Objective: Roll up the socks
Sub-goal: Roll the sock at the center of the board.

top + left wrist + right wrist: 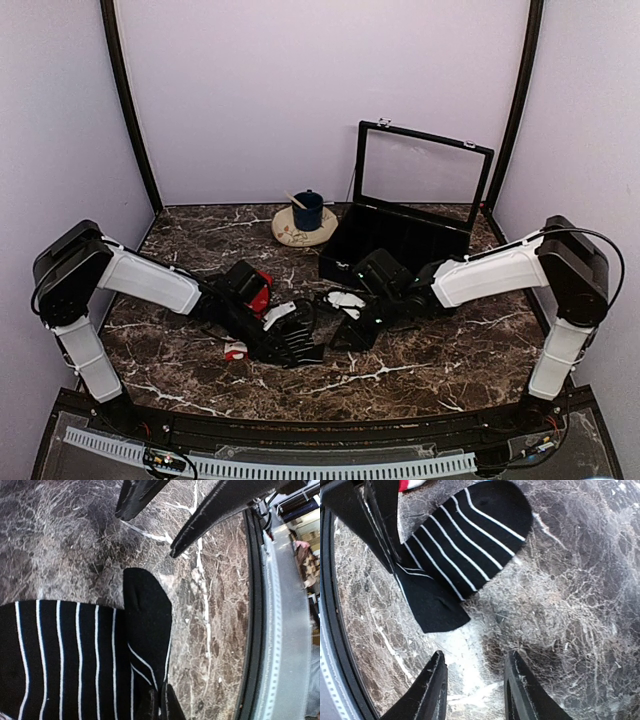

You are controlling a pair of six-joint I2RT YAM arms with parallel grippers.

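No text, label or number can be read anywhere.

The worktop (420, 370) looks like polished stone, dark brown with white veins and a soft sheen. The black sock (465, 545) is matt knit cloth with thin white stripes; the red sock (262, 292) is cloth too. The right gripper's (476, 655) jaws are matt black plastic. At twelve o'clock stands a glossy dark-blue mug (307, 211), and at one o'clock a black plastic case (400, 245) with a clear, smooth lid (420, 170).

surface: marble table (420, 370) | lying on it: black striped sock (470, 535), red sock (262, 293), open black case (400, 245), saucer (288, 236)
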